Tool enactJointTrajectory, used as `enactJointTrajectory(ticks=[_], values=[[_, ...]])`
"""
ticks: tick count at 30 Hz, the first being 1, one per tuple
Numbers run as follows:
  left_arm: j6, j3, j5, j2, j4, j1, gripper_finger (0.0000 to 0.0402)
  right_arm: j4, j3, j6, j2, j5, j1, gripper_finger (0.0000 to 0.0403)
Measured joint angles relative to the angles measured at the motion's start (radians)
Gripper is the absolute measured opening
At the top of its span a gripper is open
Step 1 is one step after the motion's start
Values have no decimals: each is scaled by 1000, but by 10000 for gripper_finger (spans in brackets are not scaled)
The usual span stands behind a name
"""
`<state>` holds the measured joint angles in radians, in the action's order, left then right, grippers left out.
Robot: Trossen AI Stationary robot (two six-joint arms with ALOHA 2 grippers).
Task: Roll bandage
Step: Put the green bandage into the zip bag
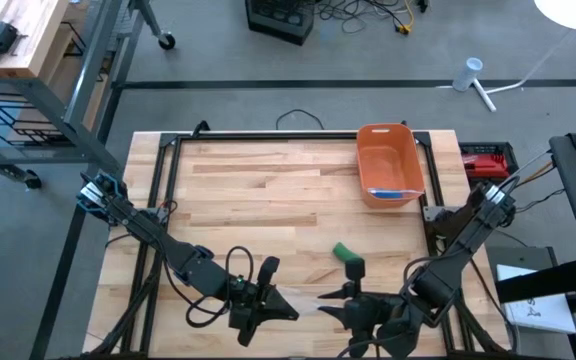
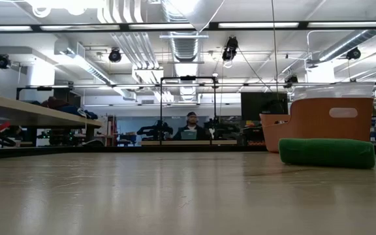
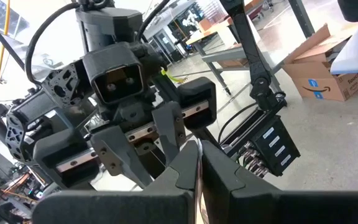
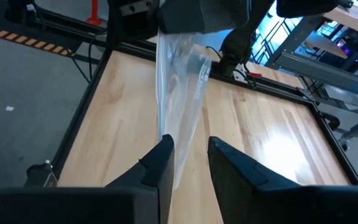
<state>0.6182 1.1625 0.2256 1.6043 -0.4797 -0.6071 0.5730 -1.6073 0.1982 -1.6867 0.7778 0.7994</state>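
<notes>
Near the front edge of the pale wooden table [image 1: 248, 190], seen from above, the left gripper [image 1: 286, 309] and the right gripper [image 1: 336, 304] face each other with a clear plastic bag [image 1: 310, 303] stretched between them. The green rolled bandage [image 1: 349, 254] lies just behind them on the bare wood, and an orange plastic bin [image 1: 389, 163] stands by the back right corner.

From table height, the bandage [image 2: 326, 152] lies on its side in front of the bin [image 2: 318, 124]; a person sits far off in the room (neither gripper shows here).

The left wrist camera shows its own fingers [image 3: 182, 174] clenched on the bag's thin edge, the right arm close ahead.

The right wrist camera shows the bag [image 4: 179, 87] hanging down between its slightly parted fingers [image 4: 160, 163]; whether they pinch it I cannot tell.
</notes>
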Motion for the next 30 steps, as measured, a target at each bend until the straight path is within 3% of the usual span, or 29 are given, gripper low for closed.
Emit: enactJointTrajectory(ticks=[16, 30], values=[[-1, 0, 0, 0, 1, 0, 0, -1, 3, 11, -18, 0, 0, 117], [-3, 0, 1, 0, 1, 0, 0, 7, -3, 10, -21, -1, 6, 93]])
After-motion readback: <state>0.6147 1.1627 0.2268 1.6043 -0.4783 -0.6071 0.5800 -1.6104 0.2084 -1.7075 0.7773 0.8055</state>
